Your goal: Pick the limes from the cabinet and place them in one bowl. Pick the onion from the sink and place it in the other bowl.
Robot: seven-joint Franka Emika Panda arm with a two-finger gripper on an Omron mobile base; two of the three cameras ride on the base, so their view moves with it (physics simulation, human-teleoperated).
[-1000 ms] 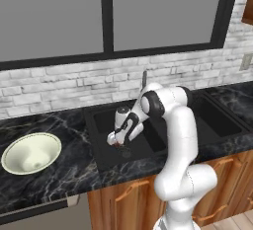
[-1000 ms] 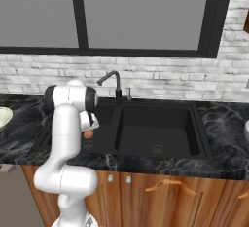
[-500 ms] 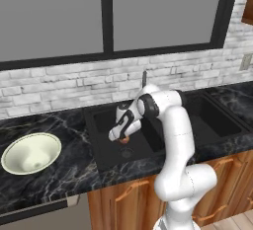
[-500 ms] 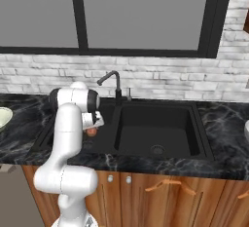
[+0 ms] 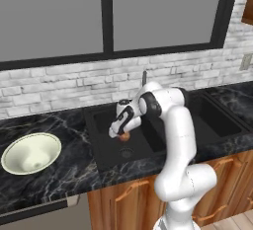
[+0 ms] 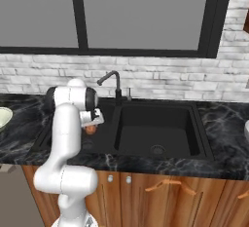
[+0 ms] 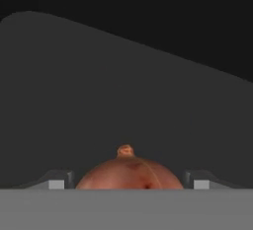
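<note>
My gripper (image 5: 120, 132) is shut on the onion (image 5: 124, 136), a small reddish-brown ball, and holds it above the left part of the black sink (image 5: 148, 142). From the right base view the onion (image 6: 90, 129) hangs under the gripper (image 6: 92, 123), over the sink's (image 6: 155, 133) left side. The hand view has the onion (image 7: 129, 173) between my two fingertips (image 7: 57, 182), with the dark basin behind. The other bowl (image 5: 30, 152), smooth and cream, sits on the counter to the left. A corner of the cabinet (image 5: 248, 2) shows at the upper right. The limes are out of view.
A slim dark tap (image 6: 111, 81) stands behind the sink against the white brick wall. Black marble counter (image 5: 59, 174) runs on both sides. Wooden cupboards with curved handles (image 6: 168, 184) lie below. A pale edge (image 6: 247, 129) shows at the far right border.
The gripper with the onion has shifted slightly and the arm's upper joint swung a little toward the tap. The onion stays gripped.
</note>
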